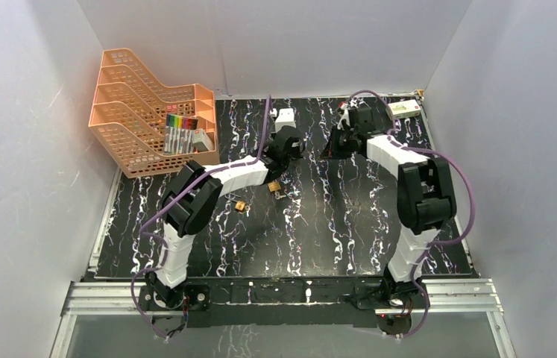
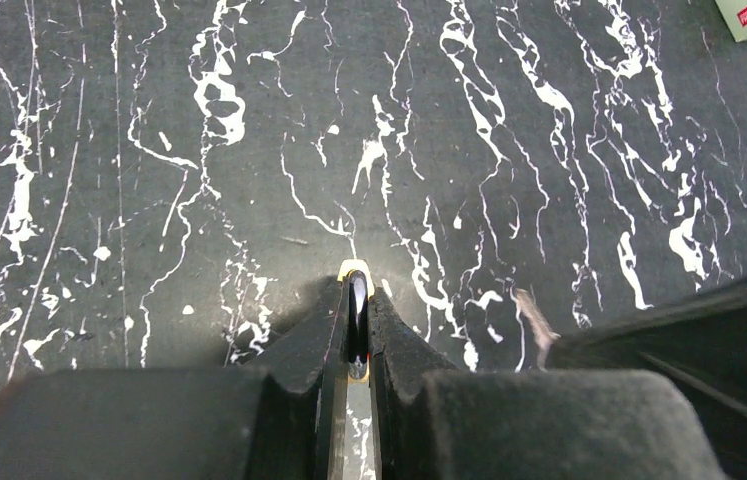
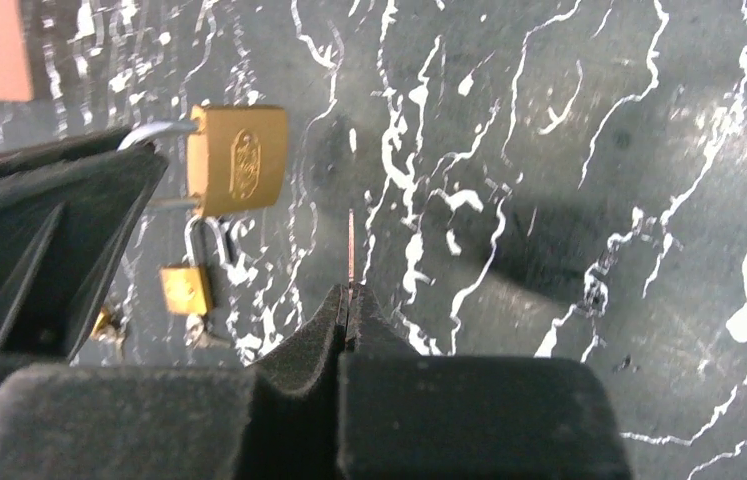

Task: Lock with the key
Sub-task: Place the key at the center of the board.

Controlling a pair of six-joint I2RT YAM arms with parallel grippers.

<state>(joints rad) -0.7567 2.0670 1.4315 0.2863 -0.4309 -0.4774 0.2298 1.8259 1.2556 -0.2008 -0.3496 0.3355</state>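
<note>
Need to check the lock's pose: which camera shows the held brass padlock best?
Right wrist: the padlock shows its brass face and shackle beside the left gripper. Left wrist shows only a brass sliver between its fingers; top external is too far to resolve it.

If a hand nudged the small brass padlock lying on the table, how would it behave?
The small brass padlock looks like solid metal, so it is probably rigid and heavy for its size. It appears to lie flat on the table, so it should slide, not roll. Its smooth body could slip from a pinch.
</note>
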